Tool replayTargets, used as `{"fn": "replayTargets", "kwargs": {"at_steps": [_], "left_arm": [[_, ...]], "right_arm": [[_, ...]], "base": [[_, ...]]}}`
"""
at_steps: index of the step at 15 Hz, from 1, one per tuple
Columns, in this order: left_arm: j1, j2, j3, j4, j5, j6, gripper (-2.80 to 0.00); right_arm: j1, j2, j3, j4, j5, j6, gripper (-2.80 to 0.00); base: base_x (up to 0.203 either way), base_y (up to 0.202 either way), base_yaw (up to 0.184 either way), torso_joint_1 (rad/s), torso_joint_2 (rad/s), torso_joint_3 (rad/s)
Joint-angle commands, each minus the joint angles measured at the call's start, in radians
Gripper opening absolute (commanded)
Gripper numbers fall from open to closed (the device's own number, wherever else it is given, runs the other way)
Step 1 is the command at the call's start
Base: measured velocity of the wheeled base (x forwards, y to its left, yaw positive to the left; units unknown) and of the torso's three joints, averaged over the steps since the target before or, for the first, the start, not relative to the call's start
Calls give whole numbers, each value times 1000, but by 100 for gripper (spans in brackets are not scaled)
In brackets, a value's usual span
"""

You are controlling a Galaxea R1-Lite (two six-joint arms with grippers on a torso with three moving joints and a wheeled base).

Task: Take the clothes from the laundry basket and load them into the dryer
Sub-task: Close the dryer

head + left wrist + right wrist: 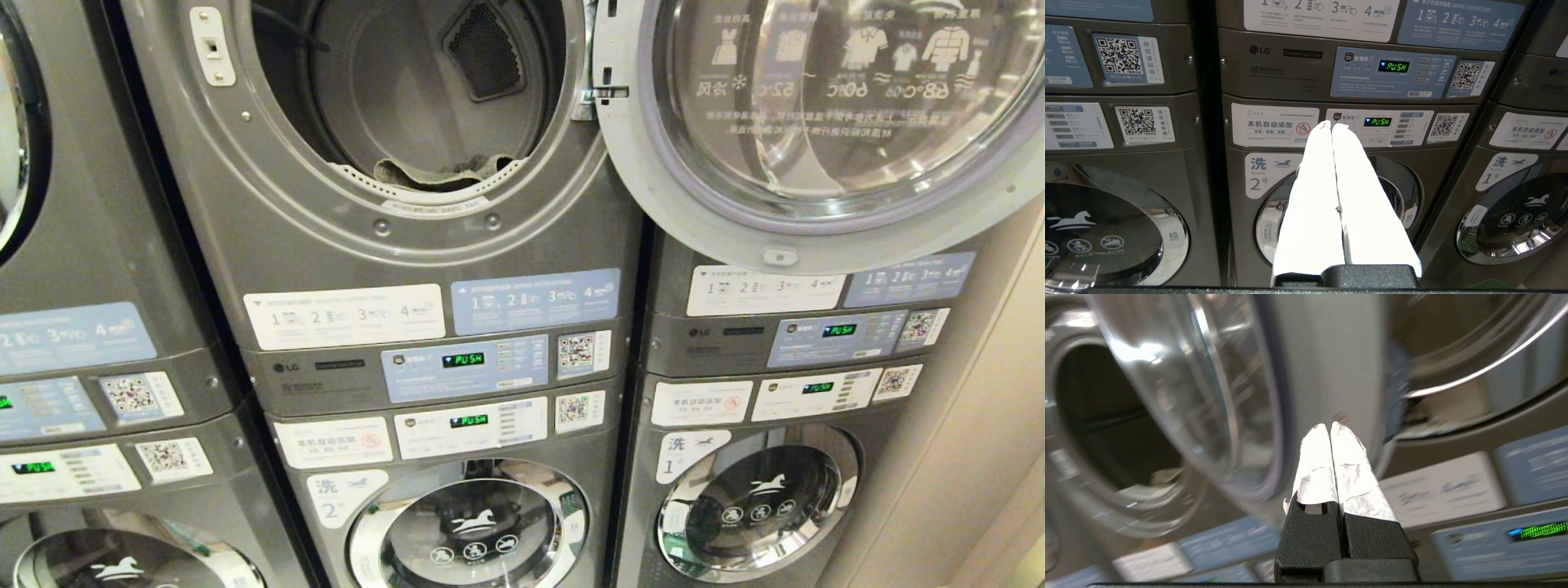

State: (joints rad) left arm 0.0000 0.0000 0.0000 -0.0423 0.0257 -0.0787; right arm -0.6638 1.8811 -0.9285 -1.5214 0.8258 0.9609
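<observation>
the right gripper [1330, 425] is seen with its two white-wrapped fingers pressed together and nothing between them. it is held up just in front of the edge of the open door [1241, 416], between the drum opening and the neighbour machine. the left gripper [1331, 124] is also pressed together and empty; it is parked low, pointed at the washer 2 door [1400, 192] under the dryer.

in the head view no arm is shown. the dryer [408, 245] is the upper machine in the middle, and its door is swung out to the right. some clothes [441, 171] are already laid at the near bottom of the drum, close behind the rim. they look grey-beige, crumpled and soft, in a low flat heap; how many pieces are there cannot be told. the laundry basket is not seen in any view.

it is judged that one piece has been put in and the empty right gripper is done loading. the next move probably calls for a push at the outer edge of the open door, to shut it.
</observation>
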Motion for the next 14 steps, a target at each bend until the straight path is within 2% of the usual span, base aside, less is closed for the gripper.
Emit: {"fn": "replayTargets", "kwargs": {"at_steps": [1,3,5,12,14], "left_arm": [[0,0,14,-1,0,-1,-280],[0,0,14,-1,0,-1,-280],[0,0,14,-1,0,-1,-280],[0,0,14,-1,0,-1,-280],[0,0,14,-1,0,-1,-280]], "right_arm": [[10,-19,16,-9,53,48,-280],[11,-72,63,-9,122,119,-280],[36,-136,122,-9,158,175,-280],[186,-375,356,-9,198,220,-280],[189,-357,336,-9,181,210,-280]], "base": [[0,0,0,0,0,0],[0,0,0,0,0,0],[0,0,0,0,0,0],[0,0,0,0,0,0],[0,0,0,0,0,0]]}}
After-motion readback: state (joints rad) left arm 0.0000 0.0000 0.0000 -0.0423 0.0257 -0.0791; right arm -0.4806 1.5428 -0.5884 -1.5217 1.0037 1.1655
